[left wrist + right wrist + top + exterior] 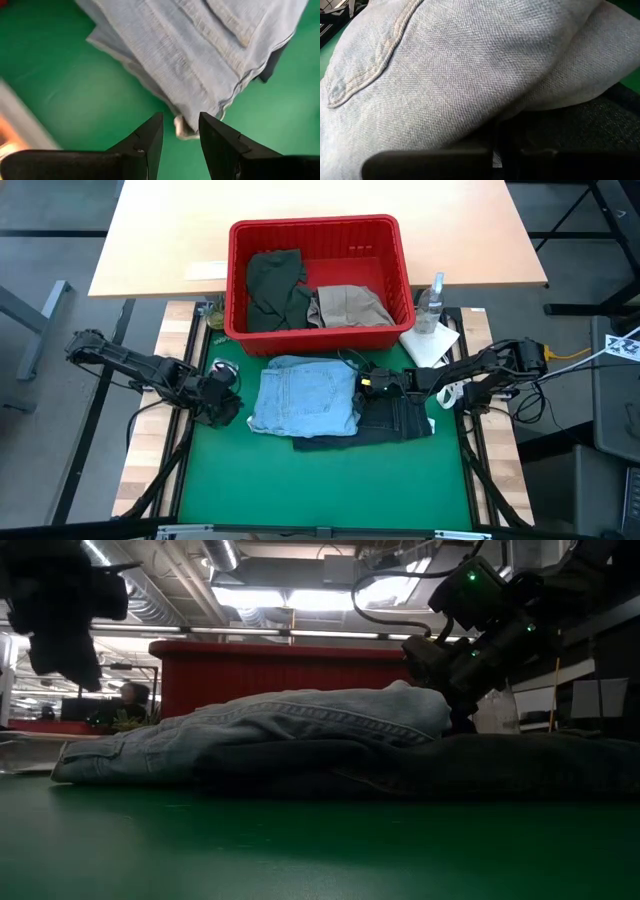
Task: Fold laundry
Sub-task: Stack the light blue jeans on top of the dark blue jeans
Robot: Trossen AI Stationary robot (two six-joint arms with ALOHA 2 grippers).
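The light blue denim [300, 395] lies folded on the green mat, its right part resting on the dark navy jeans [395, 420]. My right gripper [372, 383] is shut at the denim's right edge, where the denim meets the navy jeans [580, 125]. My left gripper [181, 131] stands open above the mat just off the denim's left edge [185, 125], with nothing between its fingers. A dark olive green piece [272, 290] and a beige khaki piece [348, 305] lie in the red basket [238, 280]. My right gripper pinches the light blue denim at its right edge [520, 107], near the far corner. The fingers slant down from the table's right. Only a sliver of pale cloth shows between the dark fingers [470, 160]; how many layers cannot be told. The denim rests on the jeans.
The red basket stands at the mat's far edge. A clear spray bottle [432, 305] and a white cloth [430, 342] sit at the far right. Bare green mat [320, 490] stretches along the near side. A small round dark object [224, 367] lies by the left arm.
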